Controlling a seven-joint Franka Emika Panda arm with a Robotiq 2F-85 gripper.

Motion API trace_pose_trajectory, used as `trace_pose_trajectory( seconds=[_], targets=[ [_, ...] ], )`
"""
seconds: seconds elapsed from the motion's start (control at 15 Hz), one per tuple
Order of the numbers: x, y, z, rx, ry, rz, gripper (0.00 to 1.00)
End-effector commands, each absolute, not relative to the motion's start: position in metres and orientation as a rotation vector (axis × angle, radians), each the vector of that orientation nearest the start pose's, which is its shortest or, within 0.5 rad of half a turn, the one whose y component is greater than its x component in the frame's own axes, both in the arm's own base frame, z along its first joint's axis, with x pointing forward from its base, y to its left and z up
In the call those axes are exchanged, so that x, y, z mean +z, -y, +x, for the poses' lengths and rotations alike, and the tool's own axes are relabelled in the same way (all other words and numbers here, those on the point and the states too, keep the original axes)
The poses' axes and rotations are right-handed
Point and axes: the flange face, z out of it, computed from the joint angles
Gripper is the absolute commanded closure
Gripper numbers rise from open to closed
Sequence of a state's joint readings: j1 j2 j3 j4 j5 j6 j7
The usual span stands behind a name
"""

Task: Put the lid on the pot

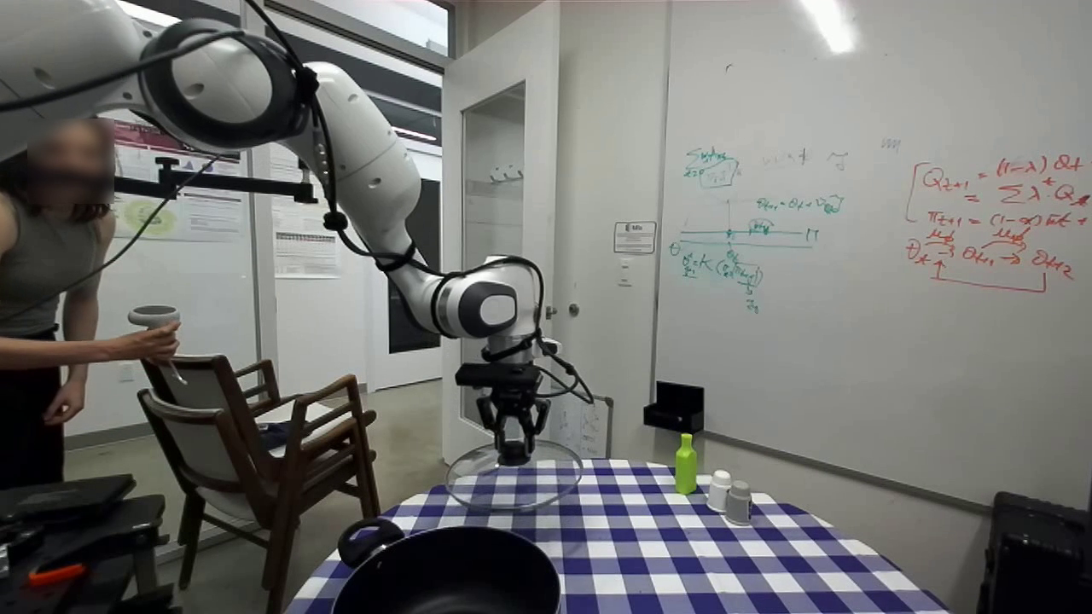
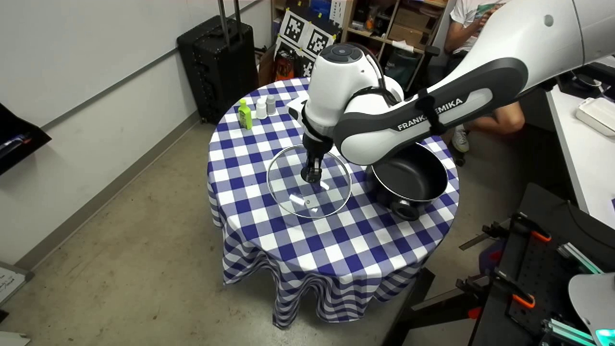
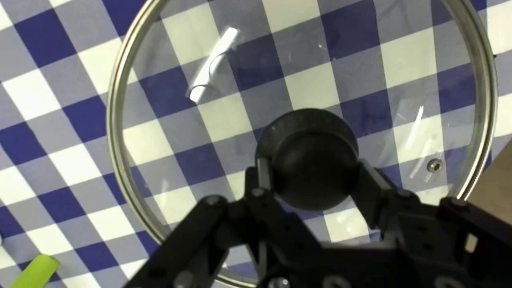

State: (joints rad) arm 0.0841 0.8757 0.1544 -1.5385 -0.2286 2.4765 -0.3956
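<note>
The lid is a clear glass disc with a metallic rim and a black knob. It shows in both exterior views (image 1: 554, 484) (image 2: 331, 194) and fills much of the wrist view (image 3: 224, 132). My gripper (image 1: 513, 439) points down over its middle; it also shows in an exterior view (image 2: 314, 169) and the wrist view (image 3: 314, 172). Its fingers press on both sides of the knob. The lid appears raised above the table and slightly tilted. The black pot (image 1: 452, 570) stands uncovered beside it, also in an exterior view (image 2: 411, 174). The pot's lower part is cut off in one view.
The round table has a blue and white checked cloth (image 1: 674, 554). A green bottle (image 1: 686, 465), a white shaker (image 1: 719, 492) and a grey shaker (image 1: 739, 505) stand near its edge. The pot's dark handle (image 2: 406, 210) sticks out sideways. A wooden chair (image 1: 256, 443) stands beyond the table.
</note>
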Motion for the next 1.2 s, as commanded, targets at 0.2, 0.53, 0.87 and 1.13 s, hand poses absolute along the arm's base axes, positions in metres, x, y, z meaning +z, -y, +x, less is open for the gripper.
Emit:
trace_pose_trajectory(
  seconds=[0.2,0.53,0.87,1.13],
  targets=[
    [0.227,-0.113,0.702,-0.164,1.140,-3.036,0.74],
    [0.279,-0.049,0.708,-0.149,1.000,-3.145,0.74],
    [0.297,0.011,0.702,-0.121,0.835,-3.236,0.74],
    [0.293,0.056,0.682,-0.093,0.686,-3.284,0.74]
  ],
)
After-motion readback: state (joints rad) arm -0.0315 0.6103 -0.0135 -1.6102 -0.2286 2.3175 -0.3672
